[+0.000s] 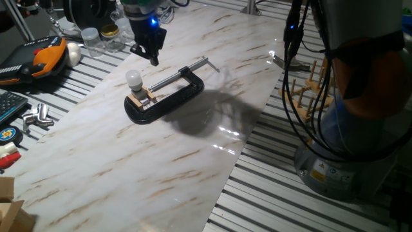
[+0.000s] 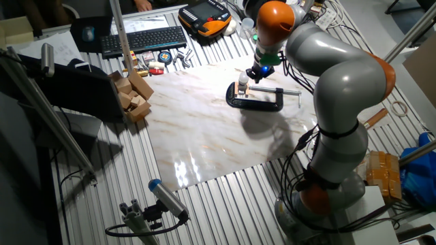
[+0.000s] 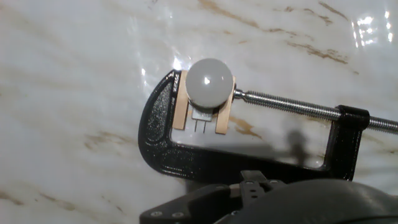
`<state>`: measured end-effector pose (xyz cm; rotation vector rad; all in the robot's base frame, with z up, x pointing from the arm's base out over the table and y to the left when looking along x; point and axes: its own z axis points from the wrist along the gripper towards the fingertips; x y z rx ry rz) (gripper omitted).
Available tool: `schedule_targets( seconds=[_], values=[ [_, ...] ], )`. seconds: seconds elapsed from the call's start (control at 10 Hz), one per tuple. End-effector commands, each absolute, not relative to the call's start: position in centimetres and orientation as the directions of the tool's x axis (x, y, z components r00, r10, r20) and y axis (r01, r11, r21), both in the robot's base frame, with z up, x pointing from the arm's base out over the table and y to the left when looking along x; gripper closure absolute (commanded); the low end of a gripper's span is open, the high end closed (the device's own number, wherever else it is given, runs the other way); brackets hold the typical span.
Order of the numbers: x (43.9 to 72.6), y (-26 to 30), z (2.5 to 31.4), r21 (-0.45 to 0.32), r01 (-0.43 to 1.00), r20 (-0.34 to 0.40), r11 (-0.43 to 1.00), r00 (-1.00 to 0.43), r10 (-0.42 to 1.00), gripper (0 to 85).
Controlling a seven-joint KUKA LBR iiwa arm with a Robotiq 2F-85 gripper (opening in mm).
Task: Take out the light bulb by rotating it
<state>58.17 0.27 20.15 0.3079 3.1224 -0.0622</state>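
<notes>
**Robot gripper poised above clamped bulb on marble-patterned table**

A small frosted white round light bulb (image 1: 133,79) stood upright in a pale socket between two tan wooden strips, which were held between the jaw and screw of a black cast-metal C-clamp (image 1: 168,101) lying flat on a white marble-patterned tabletop (image 1: 129,161). The clamp's threaded steel screw (image 3: 292,102) pressed against one of the strips, as the hand view showed from above, with the bulb's dome centred over the wood.

The black two-finger gripper (image 1: 150,53) of the grey-and-orange KUKA arm (image 2: 334,82) hung in the air above and just behind the bulb, apart from it and holding nothing. How far its fingers were spread, if at all, could not be told from any view; in the hand view only dark parts of the hand appeared along the bottom edge.

Off the tabletop, an orange-and-black handheld controller (image 1: 38,59) lay on the slatted metal bench (image 1: 290,193), near a black computer keyboard (image 2: 143,39) and a stack of small wooden blocks (image 2: 133,95).
</notes>
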Motion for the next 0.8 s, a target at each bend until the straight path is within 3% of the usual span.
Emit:
schedule_targets(
  seconds=[0.0,0.7],
  values=[
    [58.28,0.39,20.27,-0.033,0.201,-0.007,0.979,-0.98,0.2,85.0],
    [58.23,0.53,20.26,-0.021,0.123,0.005,0.992,-0.992,0.124,85.0]
  ],
)
